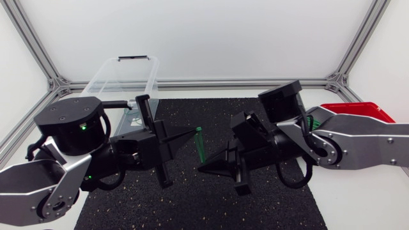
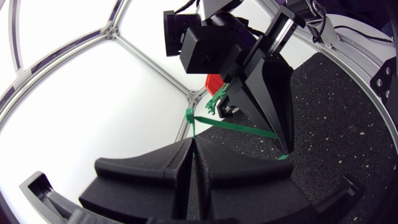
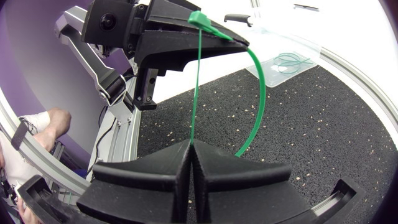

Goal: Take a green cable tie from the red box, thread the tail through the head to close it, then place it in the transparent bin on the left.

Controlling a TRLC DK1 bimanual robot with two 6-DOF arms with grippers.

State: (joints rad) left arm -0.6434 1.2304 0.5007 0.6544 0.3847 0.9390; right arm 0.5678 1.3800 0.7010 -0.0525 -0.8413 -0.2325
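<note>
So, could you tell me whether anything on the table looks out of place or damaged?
Nothing stands out. The green cable tie is held, bent into a bow, between the left gripper and the right gripper above the black mat, and the transparent bin stands upright with looped ties inside.

Bin [image 1: 123, 75] at the surface's [image 1: 358, 204] far left corner; box [image 1: 350, 110] at its right edge; cable tie [image 1: 199, 144] over the middle.
</note>
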